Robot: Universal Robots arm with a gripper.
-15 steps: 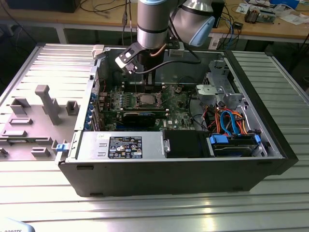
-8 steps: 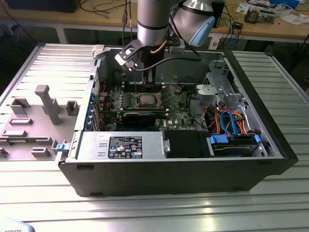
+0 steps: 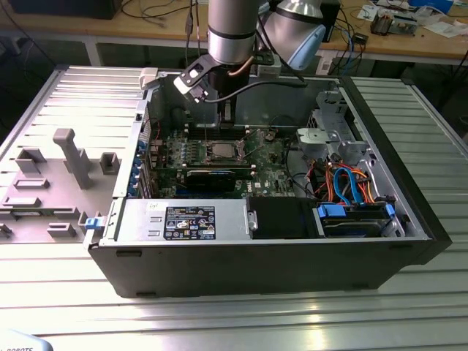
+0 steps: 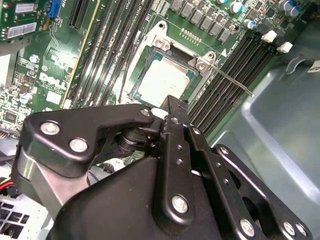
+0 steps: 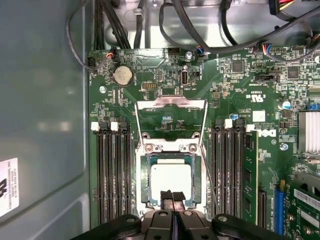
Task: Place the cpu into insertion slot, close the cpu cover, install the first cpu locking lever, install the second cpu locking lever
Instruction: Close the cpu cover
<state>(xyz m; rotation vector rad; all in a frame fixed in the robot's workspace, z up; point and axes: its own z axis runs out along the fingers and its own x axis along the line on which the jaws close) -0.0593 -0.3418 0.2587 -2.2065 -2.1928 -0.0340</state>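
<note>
sitting flat in the insertion slot (image 5: 144,187) on the green board (image 5: 240,100), the cpu (image 5: 170,179) shows its pale square top. the cpu cover (image 5: 170,102) is open, swung back off the chip, and the board shows through its big middle hole, while a thin locking lever (image 5: 209,172) stands loose beside the slot. the gripper (image 5: 172,196) hangs just over one edge of the chip, its jaws pressed together with nothing between them.
</note>
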